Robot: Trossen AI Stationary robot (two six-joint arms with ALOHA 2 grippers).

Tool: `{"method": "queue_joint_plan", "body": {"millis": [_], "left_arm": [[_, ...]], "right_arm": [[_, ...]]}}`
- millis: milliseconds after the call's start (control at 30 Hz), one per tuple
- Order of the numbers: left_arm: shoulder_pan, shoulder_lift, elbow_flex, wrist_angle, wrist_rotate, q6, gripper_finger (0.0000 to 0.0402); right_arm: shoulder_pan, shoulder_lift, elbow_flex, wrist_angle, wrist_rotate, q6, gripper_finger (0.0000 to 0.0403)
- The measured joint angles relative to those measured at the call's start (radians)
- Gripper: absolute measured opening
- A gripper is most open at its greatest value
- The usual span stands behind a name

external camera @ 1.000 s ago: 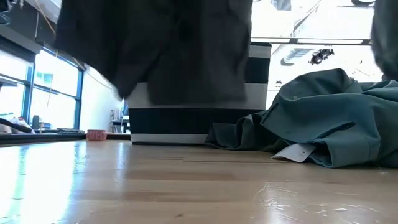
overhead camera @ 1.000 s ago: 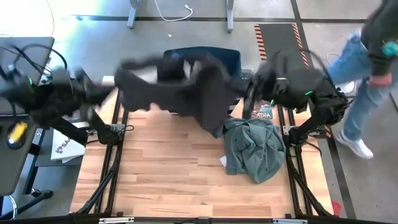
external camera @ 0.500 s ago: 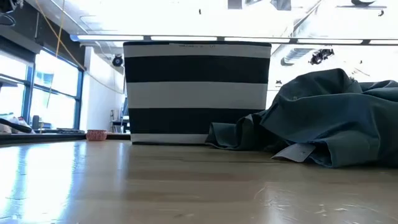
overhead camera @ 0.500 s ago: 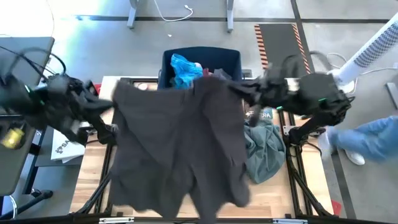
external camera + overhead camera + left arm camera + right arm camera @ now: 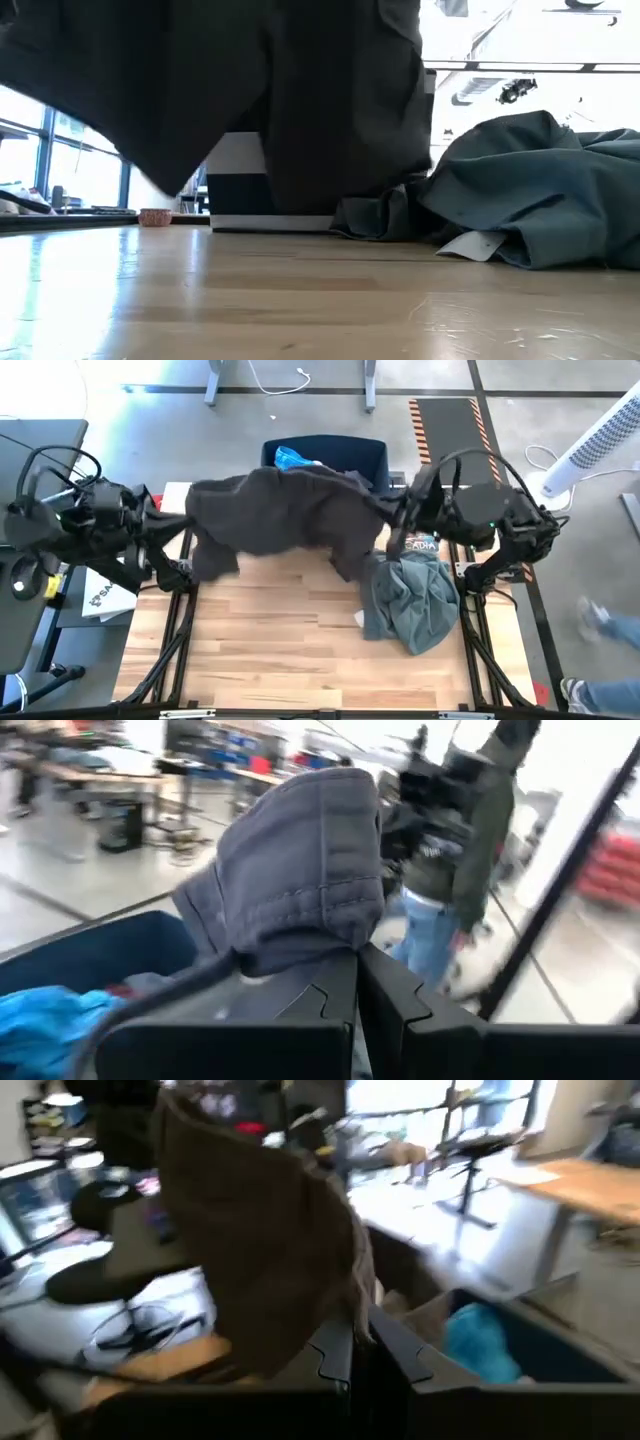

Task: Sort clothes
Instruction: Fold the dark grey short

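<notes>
Above the far edge of the wooden tabletop (image 5: 270,630), the left gripper (image 5: 165,525) and right gripper (image 5: 398,520), each clamped shut on a waistband corner, held the dark grey-brown trousers (image 5: 285,515) stretched by the navy bin (image 5: 365,455); their drooping legs looked likely to snag the grey-green shirt (image 5: 410,600) near the right edge.

dark trousers (image 5: 285,515) stretched between arms, shirt (image 5: 412,598) beside

Dark grey-brown trousers (image 5: 290,515) are seen at upper centre, a grey-green shirt (image 5: 410,600) at right, a bright blue piece (image 5: 292,458) in the navy, white-striped bin (image 5: 240,180), over a pale wood-grain counter (image 5: 270,640).
</notes>
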Motion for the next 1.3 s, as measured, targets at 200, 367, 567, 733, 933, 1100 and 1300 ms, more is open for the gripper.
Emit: {"method": "queue_joint_plan", "body": {"millis": [200, 367, 567, 733, 933, 1100, 1300], "left_arm": [[-0.015, 0.09, -0.101, -0.151, 0.135, -0.162, 0.0], [-0.043, 0.134, -0.314, -0.234, 0.157, -0.558, 0.0], [-0.099, 0.196, -0.538, -0.23, 0.27, -0.976, 0.0], [-0.12, 0.234, -0.608, -0.235, 0.333, -1.182, 0.0], [-0.108, 0.258, -0.634, -0.232, 0.465, -1.199, 0.0], [-0.096, 0.287, -0.649, -0.228, 0.543, -1.203, 0.0], [-0.088, 0.294, -0.648, -0.235, 0.538, -1.203, 0.0]], "right_arm": [[0.145, 0.028, -0.124, -0.098, -0.018, 0.22, 0.0002], [0.235, 0.025, -0.338, -0.081, -0.033, 0.49, 0.0002], [0.319, 0.026, -0.528, -0.063, -0.078, 0.78, 0.0002], [0.347, 0.026, -0.611, -0.062, -0.116, 0.901, 0.0004], [0.347, 0.024, -0.671, -0.06, -0.158, 0.982, 0.0029], [0.336, 0.024, -0.715, -0.066, -0.311, 1.061, 0.0034], [0.309, 0.022, -0.716, -0.063, -0.451, 1.07, 0.0078]]}}
